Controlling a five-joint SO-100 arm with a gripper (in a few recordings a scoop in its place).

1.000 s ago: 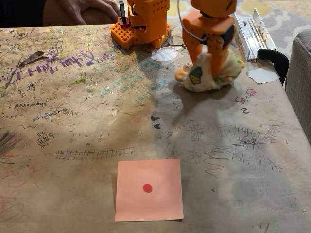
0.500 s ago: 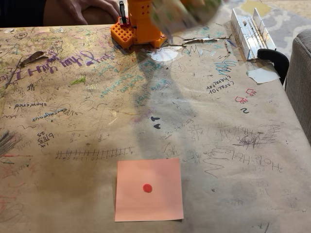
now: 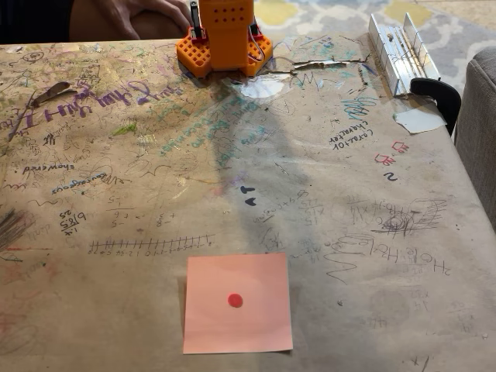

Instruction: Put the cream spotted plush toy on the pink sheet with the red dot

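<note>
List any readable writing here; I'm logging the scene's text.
"AT": black lettering on the table.
"HeHeHeHe": probably, a scrawl at the right.
Other scribbles and numbers: upside down or too scrawled to read.
Pink sheet: no words, just a red dot.

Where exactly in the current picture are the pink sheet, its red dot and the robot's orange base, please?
pink sheet (image 3: 260,325): fixed view, on bare paper right of the dot.
red dot (image 3: 235,300): fixed view, on its centre.
orange base (image 3: 225,31): fixed view, on its perforated front face.
</note>
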